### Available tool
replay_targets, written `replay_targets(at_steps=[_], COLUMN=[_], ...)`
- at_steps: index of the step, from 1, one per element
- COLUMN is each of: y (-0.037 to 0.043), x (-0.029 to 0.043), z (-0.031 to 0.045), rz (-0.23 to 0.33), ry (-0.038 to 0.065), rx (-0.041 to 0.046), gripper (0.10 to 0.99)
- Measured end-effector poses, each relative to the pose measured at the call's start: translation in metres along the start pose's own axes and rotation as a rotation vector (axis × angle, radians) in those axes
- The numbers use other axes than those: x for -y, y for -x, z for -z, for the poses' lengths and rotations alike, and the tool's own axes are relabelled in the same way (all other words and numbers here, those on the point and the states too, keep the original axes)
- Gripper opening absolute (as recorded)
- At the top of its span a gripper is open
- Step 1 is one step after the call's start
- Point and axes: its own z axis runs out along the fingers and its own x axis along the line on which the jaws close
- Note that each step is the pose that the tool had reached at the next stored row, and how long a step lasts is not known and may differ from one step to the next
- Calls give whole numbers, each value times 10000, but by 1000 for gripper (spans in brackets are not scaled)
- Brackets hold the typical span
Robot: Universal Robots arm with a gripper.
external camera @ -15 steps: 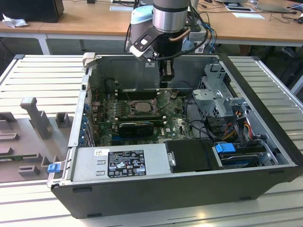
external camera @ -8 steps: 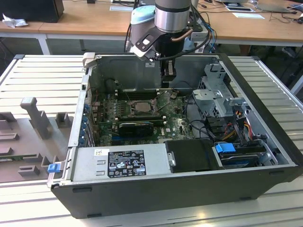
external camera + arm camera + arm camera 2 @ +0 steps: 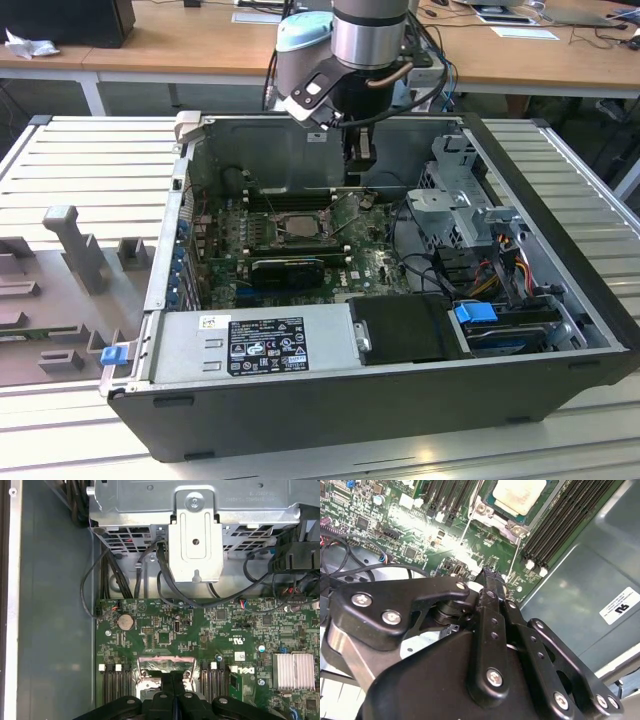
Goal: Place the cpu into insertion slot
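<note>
The cpu (image 3: 516, 494), a pale square chip, lies inside the insertion slot (image 3: 496, 516), a socket with a shiny metal frame on the green motherboard. In the exterior view the insertion slot (image 3: 300, 226) sits mid-board in the open computer case. My gripper (image 3: 359, 158) hangs above the board near the case's back wall, behind and to the exterior view's right of the socket. Its black fingers (image 3: 488, 587) are shut together with nothing between them. In the first wrist view the fingertips (image 3: 166, 681) cover part of the insertion slot (image 3: 165, 663).
A power-supply box (image 3: 265, 345) with a label lies along the case's front. A metal drive cage (image 3: 455, 205) and cables fill the exterior view's right. Black memory slots (image 3: 565, 517) flank the socket. An expansion card (image 3: 287, 268) lies in front of it. Grey fixtures (image 3: 70, 250) stand outside on the left.
</note>
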Motion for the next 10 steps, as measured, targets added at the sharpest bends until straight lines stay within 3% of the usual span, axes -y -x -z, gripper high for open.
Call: replay_targets(at_steps=[10], y=[-1], x=[-62], z=[-3], rz=[0], ry=[0], rx=[0], gripper=[106])
